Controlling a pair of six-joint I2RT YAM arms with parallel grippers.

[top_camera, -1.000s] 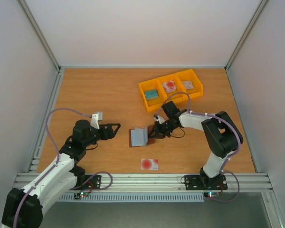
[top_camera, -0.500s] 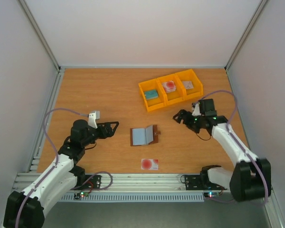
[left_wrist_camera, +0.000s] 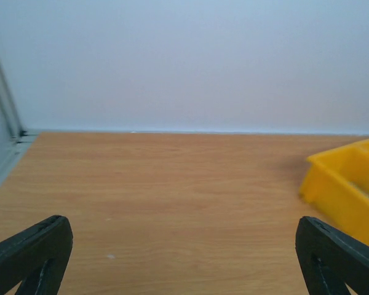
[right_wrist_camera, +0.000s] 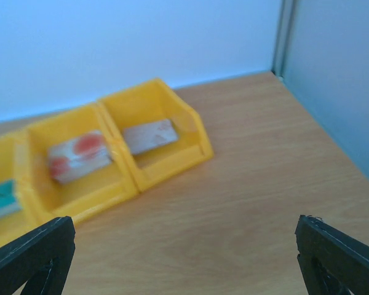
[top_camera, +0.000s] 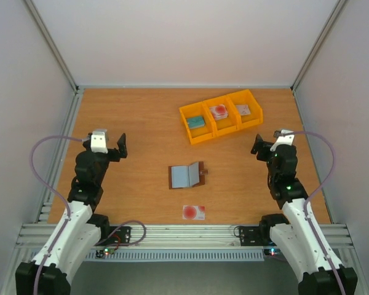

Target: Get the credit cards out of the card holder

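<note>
The card holder (top_camera: 186, 176) lies open on the table's middle, grey-blue lining up, its brown snap tab to the right. One credit card (top_camera: 194, 212), pale with a red spot, lies flat nearer the front edge, apart from the holder. My left gripper (top_camera: 115, 149) is drawn back at the left, open and holding nothing (left_wrist_camera: 184, 258). At the right, my right gripper (top_camera: 263, 147) stands open and empty too (right_wrist_camera: 184, 258). Neither wrist view shows the holder.
A yellow three-part bin (top_camera: 202, 135) stands at the back right. It holds a teal item (top_camera: 195, 121), a pale card with red spots (top_camera: 219, 111) and a grey card (top_camera: 243, 110). The right wrist view faces the bin (right_wrist_camera: 172, 167); the left wrist view catches its corner (left_wrist_camera: 350, 184).
The right gripper let go of the card holder, opened, and swung back to the right. The left arm drew back to the left. The holder now lies open on the table.
</note>
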